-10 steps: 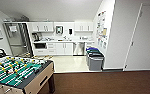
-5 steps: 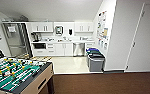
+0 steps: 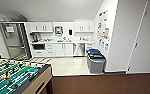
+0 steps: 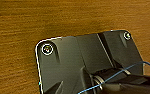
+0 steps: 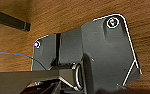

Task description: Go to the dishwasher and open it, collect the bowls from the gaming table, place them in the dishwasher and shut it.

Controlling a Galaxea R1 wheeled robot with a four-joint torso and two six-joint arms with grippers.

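Lower left of my head view, nearest me: the gaming table point(image 3: 21, 78), a table-football unit with green field, rods and yellow figures, and a pale side panel with a dark slot. I can't make out any bowls on it from this angle. Dark brown carpet point(image 3: 103, 85) runs across the bottom of the frame to a white door point(image 3: 146, 42) at the right edge.

Past the carpet edge, the floor turns pale and glossy point(image 3: 66, 66). Right of center sits a grey bin point(image 3: 96, 61) with blue and dark lids, against a white wall with posters point(image 3: 103, 30).

Far back, center: kitchenette with white cabinets point(image 3: 63, 49) under a counter. The dishwasher point(image 3: 79, 49) is the steel-fronted unit just right of them, door closed. Upper cabinets point(image 3: 42, 27) are above, and a steel fridge point(image 3: 14, 41) stands at the left.

My wrist views show my own dark plate over wood-grain-looking brown floor point(image 4: 41, 20); a blue cable point(image 4: 121, 73) crosses the left one. Fingers aren't readable on either side, so I cannot tell whether my left or right gripper is apart or together.
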